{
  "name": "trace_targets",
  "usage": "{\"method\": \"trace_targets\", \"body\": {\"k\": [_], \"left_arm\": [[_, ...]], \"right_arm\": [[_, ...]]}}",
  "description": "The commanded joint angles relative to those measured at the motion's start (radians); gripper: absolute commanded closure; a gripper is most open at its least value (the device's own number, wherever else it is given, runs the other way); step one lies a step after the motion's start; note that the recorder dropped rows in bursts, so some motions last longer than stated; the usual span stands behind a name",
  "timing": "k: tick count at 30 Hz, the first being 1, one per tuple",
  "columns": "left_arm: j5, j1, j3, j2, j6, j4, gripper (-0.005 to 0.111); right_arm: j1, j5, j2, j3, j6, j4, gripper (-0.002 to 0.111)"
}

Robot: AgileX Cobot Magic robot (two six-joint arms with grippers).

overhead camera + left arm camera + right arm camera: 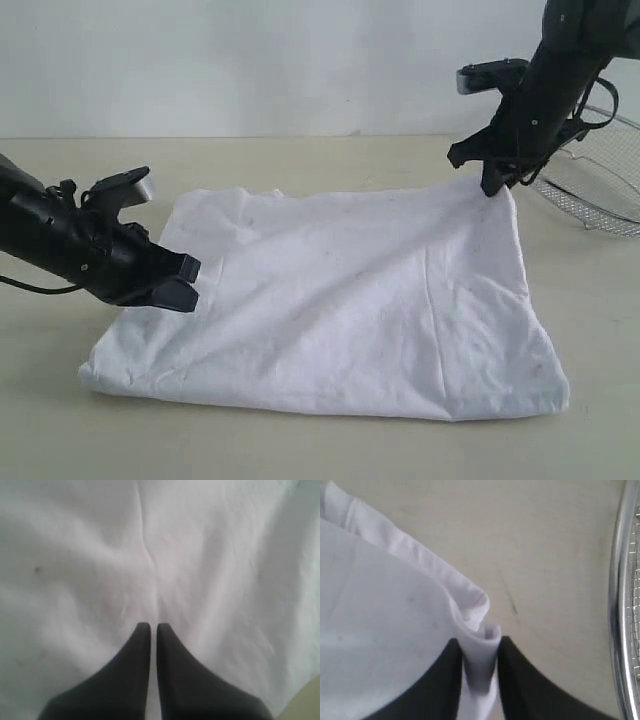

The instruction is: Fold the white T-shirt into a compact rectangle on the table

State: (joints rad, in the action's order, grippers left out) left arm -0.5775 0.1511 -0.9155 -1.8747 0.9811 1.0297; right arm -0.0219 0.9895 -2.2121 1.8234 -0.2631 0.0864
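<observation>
1. The white T-shirt (pixel 340 300) lies spread on the desk (pixel 300 160) as a wide, rumpled slab, plain side up (no lettering shows). Its long axis runs left to right across the exterior view.
2. The right gripper (pixel 497 185) is clamped on the shirt's far right corner. The right wrist view shows a doubled hem bunched between its jaws.
3. The left gripper (pixel 185 282) is closed, its jaws all but meeting, with no cloth seen between them. It sits low at the shirt's left edge, tips pointing in over the fabric; whether it presses on the cloth I cannot tell.
4. From the held corner the whole shirt spreads away to the left and toward the near edge. I judge the coming fold must carry that corner back over the cloth, not outward.
5. The right arm alone has a hold, so the move falls to it. The left arm, nearer the opposite edge, is placed to steady that side.
6. The wire-mesh basket (pixel 600 190) stands near the right gripper on the side away from the shirt, clear of the cloth; a wide swing that way could catch it
</observation>
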Motion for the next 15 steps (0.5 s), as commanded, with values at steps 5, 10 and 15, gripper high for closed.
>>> {"method": "trace_targets", "body": {"k": [5, 10, 15], "left_arm": [[0.038, -0.003, 0.006, 0.022, 0.006, 0.006, 0.102], [0.059, -0.003, 0.006, 0.051, 0.028, 0.008, 0.102], [0.035, -0.003, 0.006, 0.058, 0.030, 0.003, 0.102]], "right_arm": [[-0.008, 0.106, 0.038, 0.004, 0.117, -0.075, 0.041], [-0.008, 0.232, 0.039, 0.004, 0.137, -0.108, 0.090], [-0.008, 0.232, 0.042, 0.002, 0.114, -0.096, 0.109]]}}
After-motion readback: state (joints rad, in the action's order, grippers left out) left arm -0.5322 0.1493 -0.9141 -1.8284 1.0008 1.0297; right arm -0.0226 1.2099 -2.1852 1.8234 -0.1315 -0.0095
